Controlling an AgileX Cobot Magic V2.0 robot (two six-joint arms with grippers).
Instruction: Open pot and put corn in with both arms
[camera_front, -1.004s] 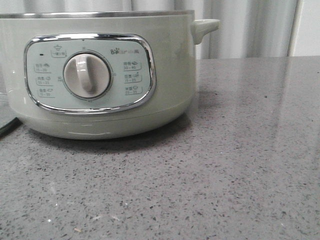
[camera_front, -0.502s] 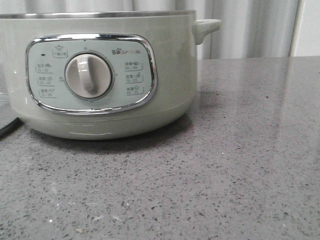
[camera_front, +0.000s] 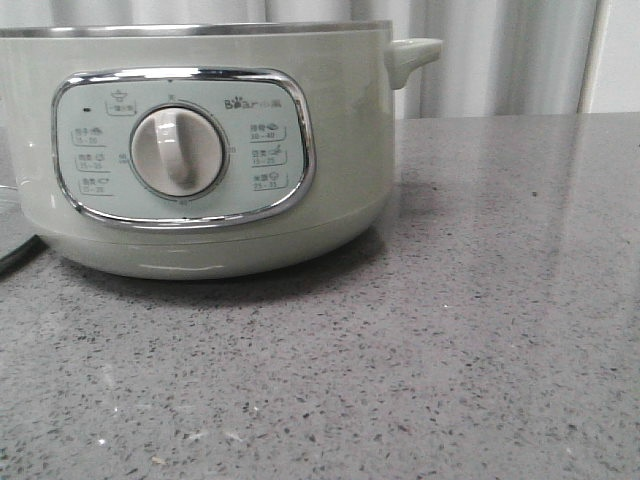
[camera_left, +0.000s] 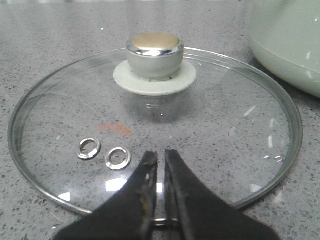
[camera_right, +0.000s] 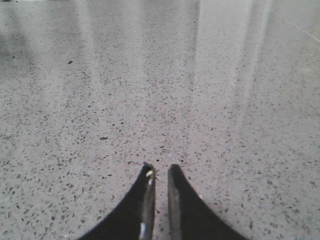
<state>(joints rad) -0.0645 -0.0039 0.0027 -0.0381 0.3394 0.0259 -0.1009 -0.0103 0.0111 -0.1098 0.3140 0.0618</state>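
Observation:
The pot (camera_front: 340, 150) stands uncovered at the left of the front view, its steel rim bare and its dial facing me. Its side also shows in the left wrist view, pot (camera_left: 290, 45). The glass lid (camera_left: 225, 125) lies flat on the counter beside the pot, with its knob (camera_left: 154, 52) pointing up. My left gripper (camera_left: 161, 156) hovers over the lid's near edge, shut, with nothing held. Over bare speckled counter, my right gripper (camera_right: 161, 170) is shut and empty. The corn is out of view.
The grey speckled countertop (camera_front: 480, 330) stretches to the right of the pot. A pale curtain (camera_front: 500, 60) hangs behind. The dark edge of the lid (camera_front: 15, 250) shows at the far left of the front view. Two small metal rings (camera_left: 88, 148) sit in the lid glass.
The pot has shifted very slightly to the right in the front view. The dark lid edge at the far left has moved a little.

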